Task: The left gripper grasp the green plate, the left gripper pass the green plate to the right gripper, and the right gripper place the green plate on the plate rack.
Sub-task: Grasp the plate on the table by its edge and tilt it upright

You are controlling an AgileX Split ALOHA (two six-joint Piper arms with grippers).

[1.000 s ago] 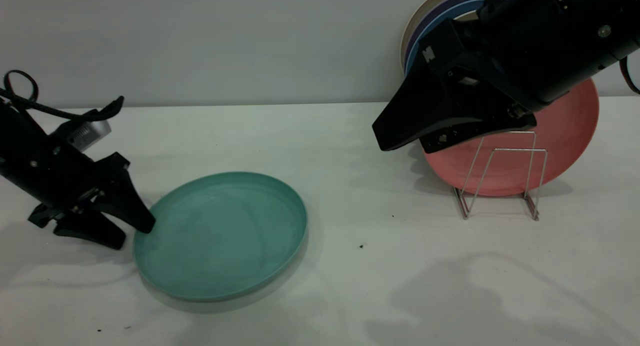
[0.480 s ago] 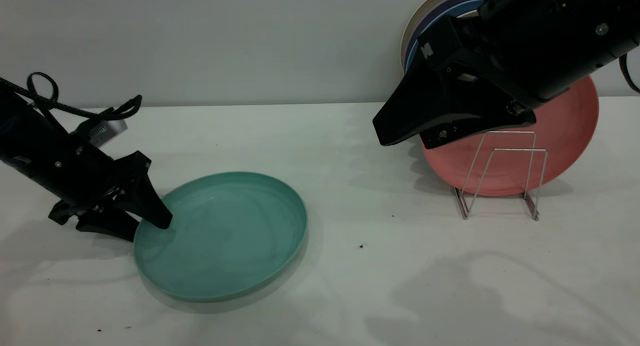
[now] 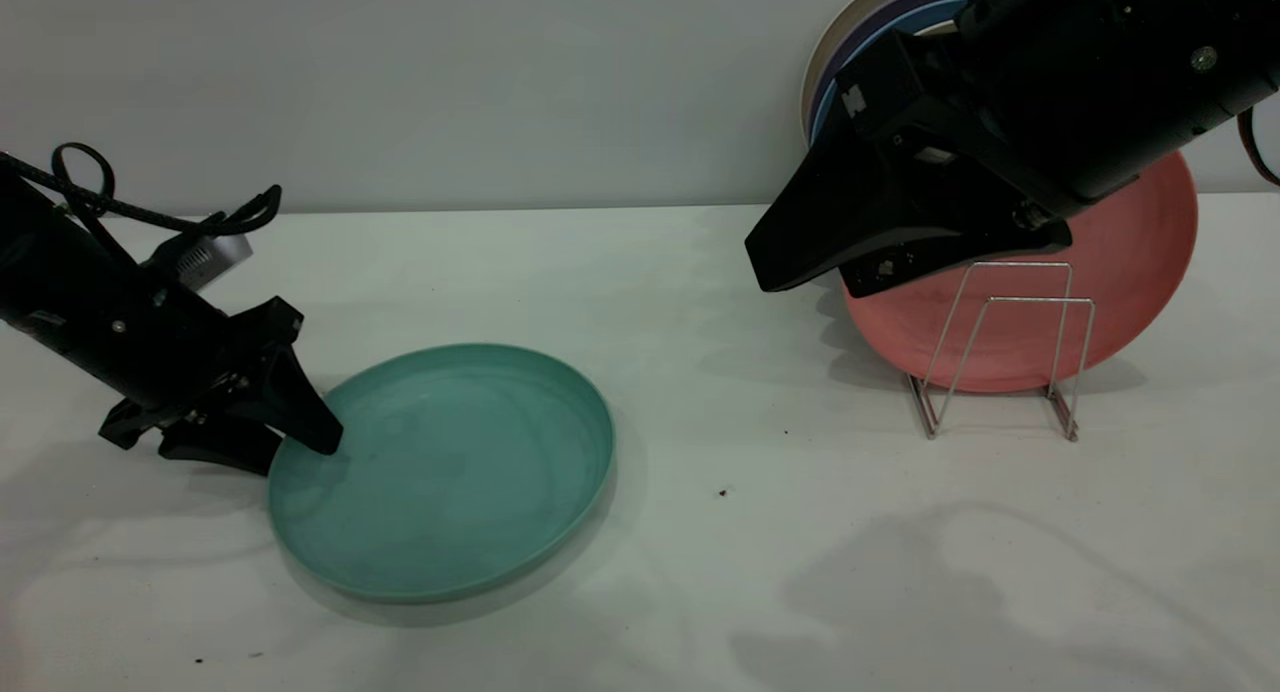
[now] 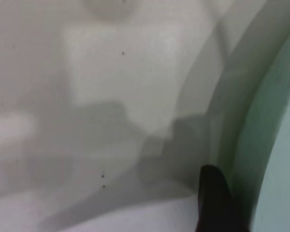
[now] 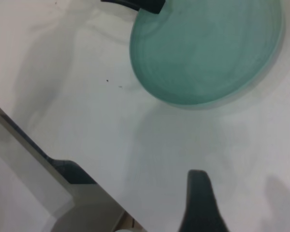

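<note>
The left gripper [image 3: 285,450], a black tapered two-finger pincer on a slim black arm, stood spread apart astride the near-left rim of the round matte teal-green plate [image 3: 445,472]: one finger reached over the rim into the plate's bowl, the other lay outside it, low against the white table [image 3: 650,302], and nothing was clamped between them. The left wrist view showed the same straddle, one dark fingertip [image 4: 213,198] just outside the plate's raised rim [image 4: 241,121]. The plate lay flat on the table, left of centre, with bare tabletop all round its far and right edges. Well apart to the right, the right gripper [image 3: 800,272], black and tapered on a thick black arm, hung above the table holding nothing; its fingers were parted. Just behind and below it stood the thin silver wire plate rack [image 3: 929,419], its front loops free, with a salmon-pink plate [image 3: 1140,262] upright behind them and blue and cream plates [image 3: 860,32] leaning farther back by the wall.
</note>
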